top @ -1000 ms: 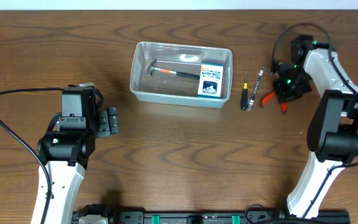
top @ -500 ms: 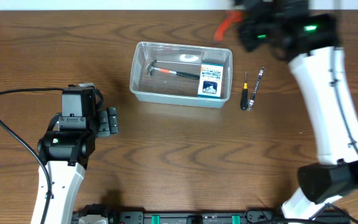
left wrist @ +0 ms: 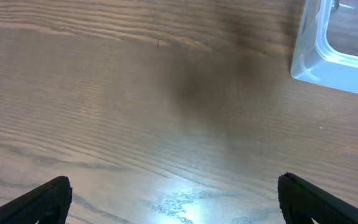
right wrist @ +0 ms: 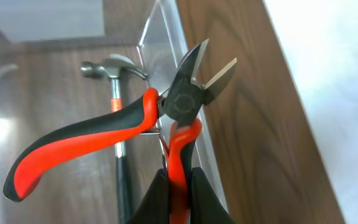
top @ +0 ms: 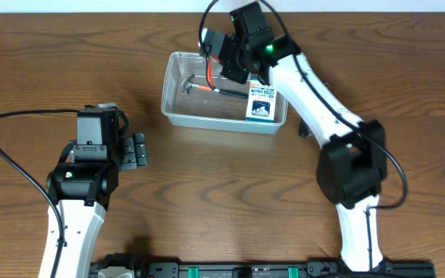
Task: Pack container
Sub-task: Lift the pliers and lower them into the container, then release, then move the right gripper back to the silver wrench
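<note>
Upper centre of the frame, over the container (top: 222,122): right fingers (right wrist: 148,205) pinching one handle of the pliers (right wrist: 104,140); left fingers (left wrist: 42,199) spread.

- This looks like a robotics lab bench: a left arm (top: 76,201) and a right arm (top: 315,96) work at 1 wood-grain table (top: 207,193).
- A black mounting rail (top: 238,271) runs at 6 o'clock, and a loose cable (top: 6,166) lies at 9 o'clock.
</note>
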Robot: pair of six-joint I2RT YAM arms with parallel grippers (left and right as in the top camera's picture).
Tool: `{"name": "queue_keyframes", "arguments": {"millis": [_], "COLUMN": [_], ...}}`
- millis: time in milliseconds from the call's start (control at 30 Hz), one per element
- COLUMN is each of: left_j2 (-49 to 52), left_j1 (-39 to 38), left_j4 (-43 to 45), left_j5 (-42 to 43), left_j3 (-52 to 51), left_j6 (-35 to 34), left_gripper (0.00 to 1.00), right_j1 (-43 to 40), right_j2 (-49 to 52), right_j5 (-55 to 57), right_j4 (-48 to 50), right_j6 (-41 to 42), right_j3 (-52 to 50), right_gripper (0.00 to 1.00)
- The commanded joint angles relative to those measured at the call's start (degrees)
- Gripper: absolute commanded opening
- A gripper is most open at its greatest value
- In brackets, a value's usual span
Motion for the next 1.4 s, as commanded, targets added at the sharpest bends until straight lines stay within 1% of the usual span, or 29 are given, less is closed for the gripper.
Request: {"name": "queue_keyframes", "arguments": {"millis": [0,67,133,300,333,367,400,433,467,500,533,633,667,767,867,967,1000,1033,1167,1233,1267,1367], "left_j2": [0.1,0.1,0.1,0.1,0.1,0.1,0.1,0.1,0.1,0.1,0.1,0.1,0.1,0.1,0.1,0.1,0.1,0.1,0.1,0.1,0.1,0.1], "left_j1": [-0.2,-0.2,-0.2,-0.2,-0.2,-0.2,-0.2,-0.2,-0.2,-0.2,-0.2,-0.2,-0.2,-0.2,-0.2,-0.2,-0.2,-0.2,-0.2,-0.2,-0.2,-0.2], "left_j4": [-0.2,-0.2,-0.2,-0.2,-0.2,-0.2,-0.2,-0.2,-0.2,-0.2,-0.2,-0.2,-0.2,-0.2,-0.2,-0.2,-0.2,-0.2,-0.2,-0.2,-0.2,-0.2], "left_j5": [-0.4,-0.4,-0.4,-0.4,-0.4,-0.4,-0.4,-0.4,-0.4,-0.4,-0.4,-0.4,-0.4,-0.4,-0.4,-0.4,-0.4,-0.4,-0.4,-0.4,-0.4,-0.4], "left_j3": [0.9,0.9,0.9,0.9,0.9,0.9,0.9,0.9,0.9,0.9,0.9,0.9,0.9,0.9,0.9,0.9,0.9,0.9,0.9,0.9,0.9,0.9], "left_j6": [1.0,1.0,1.0,1.0,1.0,1.0,1.0,1.0,1.0,1.0,1.0,1.0,1.0,1.0,1.0,1.0,1.0,1.0,1.0,1.0,1.0,1.0], "left_gripper": [0.98,0.98,0.98,0.98,0.98,0.98,0.98,0.98,0.98,0.98,0.98,0.98,0.98,0.98,0.98,0.98,0.98,0.98,0.98,0.98,0.98,0.98], "right_j1": [-0.1,0.2,0.8,3.7,4.2,4.8,5.3,5.9,6.4,6.9,7.4,8.3,8.3,7.0,3.5,-1.9,-3.8,-6.6,-16.5,-21.2,-23.6,-28.8], "right_j2": [2.5,4.2,5.2,6.0,6.0,6.0,6.0,6.0,6.0,6.0,6.0,4.2,3.3,-1.4,-7.9,-15.0,-16.8,-19.0,-22.6,-22.5,-21.9,-19.5], "right_j5": [-7.5,-13.0,-15.8,-15.5,-15.2,-14.5,-13.5,-11.9,-10.0,-8.0,-4.7,7.0,10.2,17.6,18.8,18.6,18.6,18.6,18.2,16.5,15.7,12.3], "right_j4": [1.1,1.0,1.0,-1.2,-1.7,-2.4,-2.9,-3.4,-3.9,-4.2,-4.3,-4.0,-3.2,-1.0,-1.6,-5.5,-7.0,-9.3,-17.3,-22.0,-24.3,-28.9], "right_j6": [-3.7,-6.5,-7.8,-9.2,-9.8,-10.3,-10.4,-10.4,-10.4,-10.4,-10.3,-8.6,-6.8,1.7,12.1,21.6,24.0,26.8,36.9,40.7,42.8,47.2], "right_j3": [0.0,0.0,0.0,0.0,0.0,0.0,0.0,0.0,0.0,0.0,0.0,0.1,0.1,0.1,0.1,0.1,0.1,0.1,0.1,0.0,-0.3,-2.1], "right_gripper": [0.01,0.01,0.01,0.02,0.06,0.14,0.29,0.42,0.49,0.53,0.56,0.56,0.57,0.65,0.77,0.88,0.9,0.91,0.86,0.83,0.8,0.76]}}
